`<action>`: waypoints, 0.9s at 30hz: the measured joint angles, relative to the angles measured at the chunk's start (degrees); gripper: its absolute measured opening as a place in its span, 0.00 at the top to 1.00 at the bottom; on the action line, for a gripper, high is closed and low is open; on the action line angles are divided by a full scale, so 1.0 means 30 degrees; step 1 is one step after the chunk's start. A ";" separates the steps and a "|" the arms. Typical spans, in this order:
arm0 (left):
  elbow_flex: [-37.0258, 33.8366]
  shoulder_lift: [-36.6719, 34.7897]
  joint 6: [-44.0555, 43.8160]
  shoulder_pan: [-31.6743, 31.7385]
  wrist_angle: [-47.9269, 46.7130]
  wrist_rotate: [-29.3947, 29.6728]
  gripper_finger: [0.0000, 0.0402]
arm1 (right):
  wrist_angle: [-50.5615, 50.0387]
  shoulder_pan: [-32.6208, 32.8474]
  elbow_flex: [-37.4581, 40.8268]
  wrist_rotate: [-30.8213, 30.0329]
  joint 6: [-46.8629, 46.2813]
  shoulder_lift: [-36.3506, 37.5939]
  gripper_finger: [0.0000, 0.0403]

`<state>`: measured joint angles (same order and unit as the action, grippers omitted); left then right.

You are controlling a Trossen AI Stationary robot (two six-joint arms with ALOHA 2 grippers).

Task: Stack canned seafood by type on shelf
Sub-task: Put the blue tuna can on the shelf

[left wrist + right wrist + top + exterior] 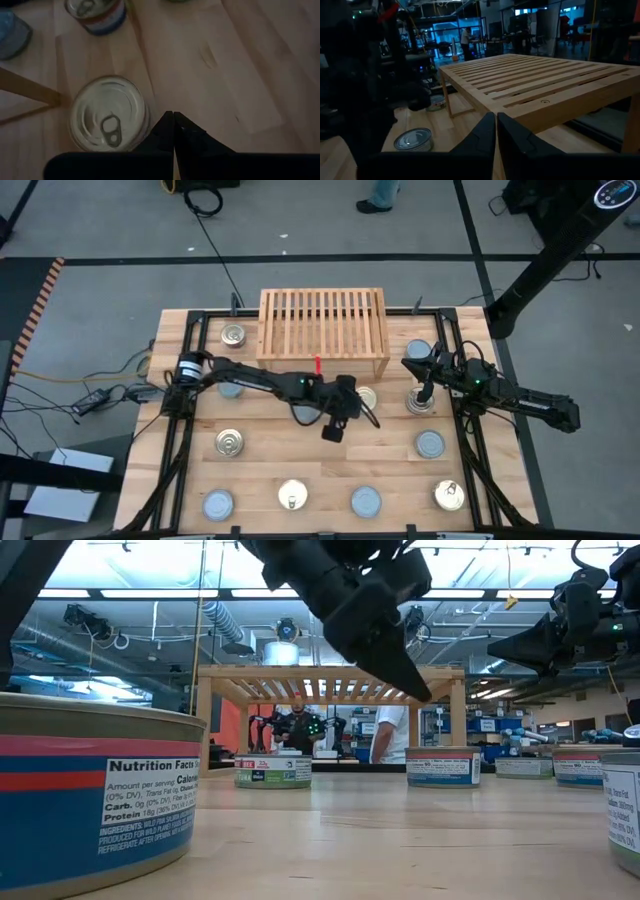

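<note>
Left pincer (173, 122), clenched empty, partly hides a golden-lidded tin (109, 114) beside the shelf (322, 330).

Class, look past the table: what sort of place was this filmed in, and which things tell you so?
Probably a robotics lab or workshop. Exposed silver ceiling ducting runs overhead, black cables trail over the grey taped floor, and another dark robot rig with green lights stands behind the light wooden slatted shelf.

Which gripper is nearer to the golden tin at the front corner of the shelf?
Left. The left gripper hovers just beside the golden tin, fingers shut. The right gripper is farther away, above a tin beyond the shelf side.
</note>
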<state>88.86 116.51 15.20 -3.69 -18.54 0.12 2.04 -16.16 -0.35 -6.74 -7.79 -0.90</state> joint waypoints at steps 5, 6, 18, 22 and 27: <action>0.0007 0.0035 0.0846 0.0400 0.0912 -0.0069 0.99 | 0.0000 -0.0007 0.0002 0.0000 0.0000 -0.0001 0.92; 0.0014 0.0035 0.0874 0.0494 0.1146 -0.0209 0.99 | 0.0000 0.0000 -0.0005 0.0007 0.0000 -0.0002 0.92; 0.0029 0.0232 0.0847 0.0701 0.2010 -0.1598 0.94 | 0.0000 0.0000 0.0002 0.0000 0.0000 -0.0002 0.92; 0.0021 0.0824 0.0861 0.0564 0.2104 -0.1502 0.87 | 0.0002 0.0000 -0.0004 0.0007 0.0000 0.0005 0.92; 0.0021 0.1055 0.0870 0.0584 0.2194 -0.0228 0.79 | 0.0013 0.0000 -0.0005 0.0000 0.0000 -0.0038 0.92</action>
<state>88.92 119.68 17.81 -1.93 -11.95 -0.56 2.08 -16.16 -0.36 -6.74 -7.79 -1.01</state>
